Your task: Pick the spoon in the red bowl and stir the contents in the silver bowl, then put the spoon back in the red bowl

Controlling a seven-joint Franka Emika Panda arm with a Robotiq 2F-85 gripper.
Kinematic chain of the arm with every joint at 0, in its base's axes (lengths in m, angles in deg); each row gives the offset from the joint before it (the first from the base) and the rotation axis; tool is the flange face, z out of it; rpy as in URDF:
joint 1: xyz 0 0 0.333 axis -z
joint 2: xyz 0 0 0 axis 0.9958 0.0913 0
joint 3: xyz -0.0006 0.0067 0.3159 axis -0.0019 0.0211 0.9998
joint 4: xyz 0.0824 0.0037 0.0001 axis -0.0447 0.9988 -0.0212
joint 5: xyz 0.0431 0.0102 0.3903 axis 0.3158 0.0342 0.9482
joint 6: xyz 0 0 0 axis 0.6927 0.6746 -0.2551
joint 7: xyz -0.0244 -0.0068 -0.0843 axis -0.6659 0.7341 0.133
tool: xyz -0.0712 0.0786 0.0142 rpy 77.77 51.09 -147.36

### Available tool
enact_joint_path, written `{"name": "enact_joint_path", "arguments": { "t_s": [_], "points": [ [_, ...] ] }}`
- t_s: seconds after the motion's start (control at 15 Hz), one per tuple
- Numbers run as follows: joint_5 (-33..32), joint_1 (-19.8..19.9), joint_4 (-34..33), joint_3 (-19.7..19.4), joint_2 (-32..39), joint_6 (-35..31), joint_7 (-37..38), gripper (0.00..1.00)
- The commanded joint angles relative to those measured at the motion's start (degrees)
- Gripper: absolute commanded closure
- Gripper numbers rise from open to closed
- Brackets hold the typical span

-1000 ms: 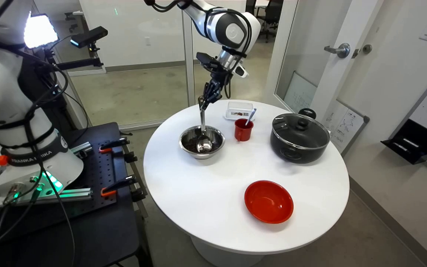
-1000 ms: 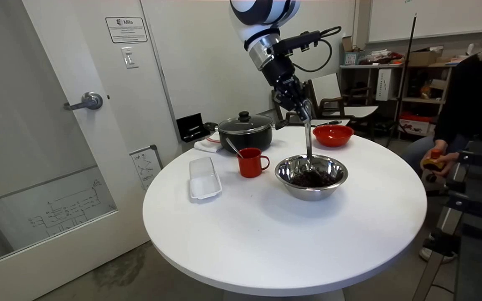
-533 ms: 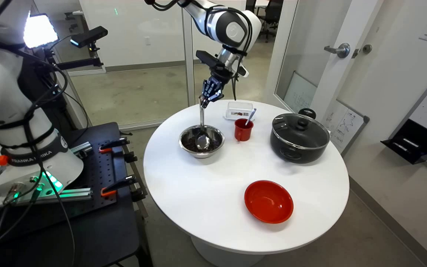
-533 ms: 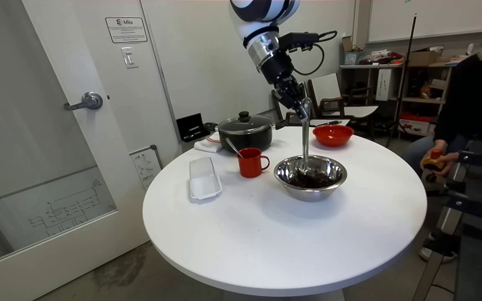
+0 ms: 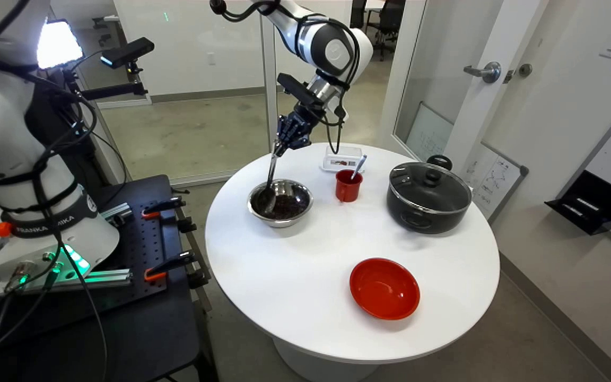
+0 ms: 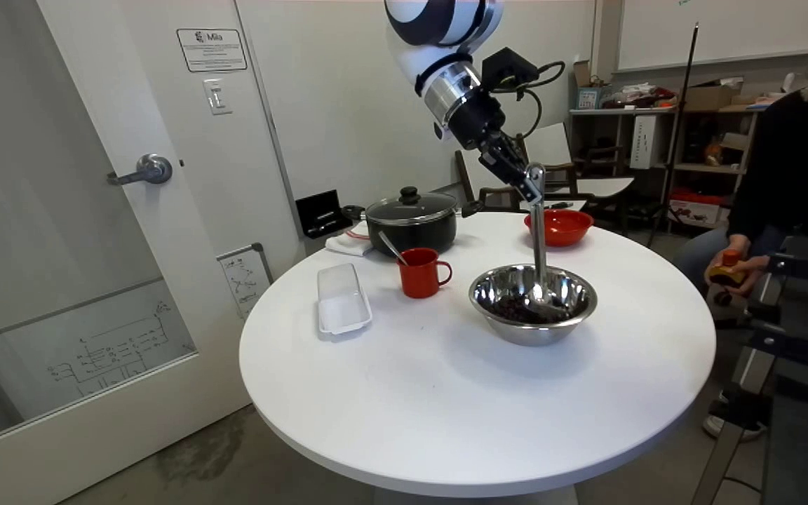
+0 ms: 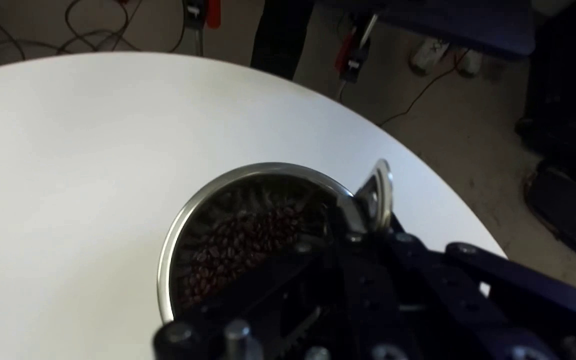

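Evidently we are past the pick: our black pincer (image 6: 532,188) pinches the long, slim, silver metal spoon (image 6: 539,242) near its upper end, and the oval head (image 6: 540,300) sits inside the round, shiny steel bowl (image 6: 532,335) with the dark, bean-like contents (image 7: 238,245). We judge stirring to be in hand; returning the spoon to the shallow, glossy red bowl (image 5: 384,289), well apart on the round white desk (image 5: 284,276), is left. The spoon's long axis stands near upright, head down, handle (image 5: 272,168) leaning a little in an exterior view.
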State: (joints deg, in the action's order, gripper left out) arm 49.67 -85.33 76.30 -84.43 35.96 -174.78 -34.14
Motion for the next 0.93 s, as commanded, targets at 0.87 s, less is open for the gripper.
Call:
{"name": "enact_joint_path", "arguments": {
  "t_s": [0.87],
  "points": [
    [-4.7, -1.4, -0.8, 0.3, 0.4, -3.9, 3.1, 0.99]
  ]
}}
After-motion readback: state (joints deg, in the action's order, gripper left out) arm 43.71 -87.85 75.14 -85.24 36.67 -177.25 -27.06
